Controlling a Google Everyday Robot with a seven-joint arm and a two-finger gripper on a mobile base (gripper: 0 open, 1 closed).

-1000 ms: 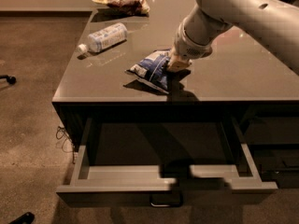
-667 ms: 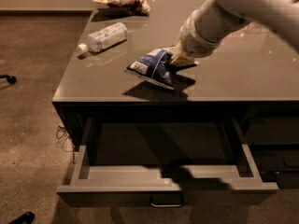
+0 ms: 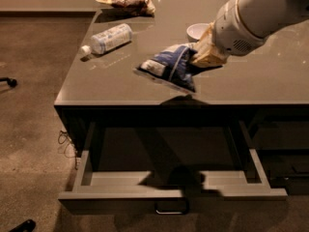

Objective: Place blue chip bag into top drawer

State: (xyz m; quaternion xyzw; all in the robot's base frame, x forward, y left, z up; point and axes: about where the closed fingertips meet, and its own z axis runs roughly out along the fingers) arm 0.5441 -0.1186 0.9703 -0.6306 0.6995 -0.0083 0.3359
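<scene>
The blue chip bag (image 3: 170, 65), blue with white panels, hangs tilted in the air just above the table top, casting a shadow near the table's front edge. My gripper (image 3: 202, 57) is at the bag's right end and is shut on it; the white arm reaches in from the upper right. The top drawer (image 3: 120, 196) is pulled open below the table's front edge, dark grey and shallow, with a small metal handle (image 3: 171, 210) on its front. Its inside shows nothing but shadow.
A plastic water bottle (image 3: 108, 38) lies on the grey table (image 3: 270, 81) at the left. A brown-reddish snack bag (image 3: 128, 0) lies at the far left corner. A white bowl (image 3: 198, 31) stands behind the gripper. Bare concrete floor lies left of the table.
The gripper has lifted the blue chip bag off the table top and raised it. The white bowl behind the arm has come into view.
</scene>
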